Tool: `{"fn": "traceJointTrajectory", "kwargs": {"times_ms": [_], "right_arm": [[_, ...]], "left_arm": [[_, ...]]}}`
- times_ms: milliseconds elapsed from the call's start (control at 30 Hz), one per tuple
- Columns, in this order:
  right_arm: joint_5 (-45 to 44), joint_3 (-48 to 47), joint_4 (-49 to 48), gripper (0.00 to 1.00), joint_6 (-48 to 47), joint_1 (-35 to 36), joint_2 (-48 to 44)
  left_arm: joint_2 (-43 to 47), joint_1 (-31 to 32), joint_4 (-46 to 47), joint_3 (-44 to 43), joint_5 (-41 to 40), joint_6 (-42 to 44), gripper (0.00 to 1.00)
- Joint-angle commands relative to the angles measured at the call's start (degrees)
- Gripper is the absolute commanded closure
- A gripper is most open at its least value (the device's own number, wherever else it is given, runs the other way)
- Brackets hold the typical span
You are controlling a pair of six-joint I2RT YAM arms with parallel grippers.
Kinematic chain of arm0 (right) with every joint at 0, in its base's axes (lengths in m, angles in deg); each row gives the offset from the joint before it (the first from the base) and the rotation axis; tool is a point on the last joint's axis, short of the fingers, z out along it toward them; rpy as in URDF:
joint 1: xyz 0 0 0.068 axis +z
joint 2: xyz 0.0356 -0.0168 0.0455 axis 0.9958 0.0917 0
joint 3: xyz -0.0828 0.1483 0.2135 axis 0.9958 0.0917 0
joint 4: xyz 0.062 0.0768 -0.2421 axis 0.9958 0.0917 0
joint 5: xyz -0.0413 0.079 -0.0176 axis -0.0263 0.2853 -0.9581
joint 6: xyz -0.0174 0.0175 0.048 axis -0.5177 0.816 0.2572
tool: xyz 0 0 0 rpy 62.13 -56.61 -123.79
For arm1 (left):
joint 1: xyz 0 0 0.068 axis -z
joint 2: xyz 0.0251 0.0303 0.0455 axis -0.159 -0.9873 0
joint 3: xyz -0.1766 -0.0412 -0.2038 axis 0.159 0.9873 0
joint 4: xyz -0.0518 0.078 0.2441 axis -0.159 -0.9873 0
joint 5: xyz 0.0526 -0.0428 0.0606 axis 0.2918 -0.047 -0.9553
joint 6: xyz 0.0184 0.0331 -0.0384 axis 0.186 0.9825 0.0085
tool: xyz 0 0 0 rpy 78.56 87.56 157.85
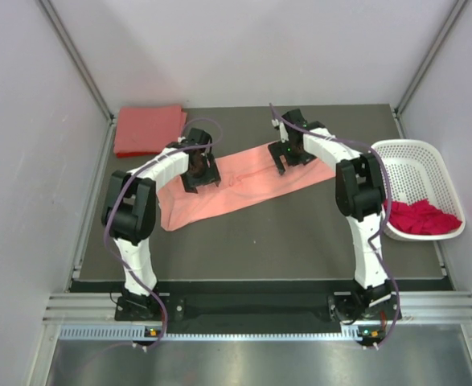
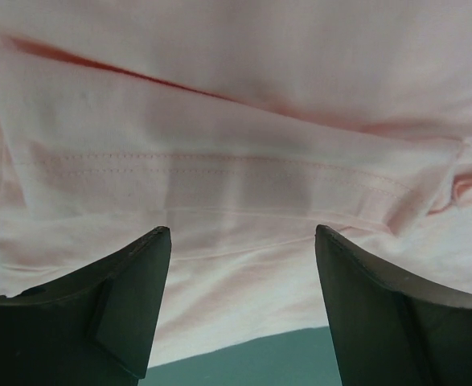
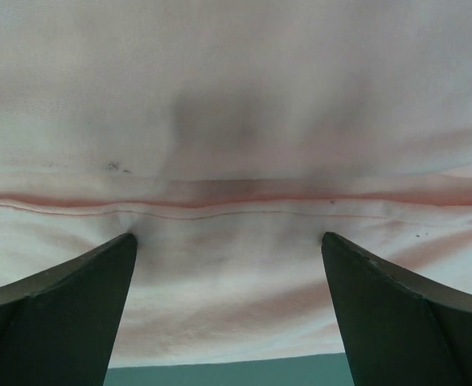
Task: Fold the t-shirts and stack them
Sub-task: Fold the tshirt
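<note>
A light salmon-pink t-shirt (image 1: 244,189) lies as a long folded strip slanting across the middle of the dark table. My left gripper (image 1: 199,178) stands open over its left part, the jaws wide apart above a hemmed fold of the pink t-shirt (image 2: 236,185). My right gripper (image 1: 288,157) stands open over the strip's right end, the fingertips (image 3: 123,249) touching the cloth just below a seam of the pink t-shirt (image 3: 236,129). Neither holds anything. A coral-red t-shirt (image 1: 147,129) lies folded at the back left. A magenta-red t-shirt (image 1: 419,217) lies crumpled in the basket.
A white perforated basket (image 1: 428,161) stands at the table's right edge. Grey walls close in the table on the left, back and right. Bare dark table (image 1: 284,241) shows in front of the pink strip.
</note>
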Motion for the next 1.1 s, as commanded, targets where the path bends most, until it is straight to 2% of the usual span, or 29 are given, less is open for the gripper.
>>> {"fn": "traceJointTrajectory", "kwargs": {"times_ms": [0,233,333,533,867,967,1067], "right_arm": [[-0.84,1.09,-0.68,0.01,-0.56,-0.01,-0.27],[0.39,7.14,-1.38,0.0,0.49,-0.01,-2.1],[0.48,13.02,-2.53,0.0,1.28,-0.01,-4.12],[2.58,19.1,-3.5,0.0,3.57,0.25,-7.56],[3.29,22.27,0.19,0.0,9.46,1.4,-11.16],[3.29,23.94,-1.38,0.0,9.81,1.4,-12.74],[2.16,19.39,-1.4,0.0,8.14,1.4,-11.61]], "left_arm": [[-2.74,-0.02,-0.54,-2.99,-1.12,-0.64,0.23],[-6.18,-0.2,-1.77,-3.52,-2.18,-0.99,0.23],[-6.7,-0.37,-2.56,-3.6,-4.37,0.41,0.22],[-5.4,-0.64,-3.09,-2.12,-5.0,2.34,0.22],[-1.17,-0.72,-2.91,1.4,-5.7,6.13,0.22],[-0.29,-0.64,-2.83,1.49,-5.96,6.13,0.22],[2.43,-0.64,-1.6,2.02,-5.35,5.69,0.22]]}}
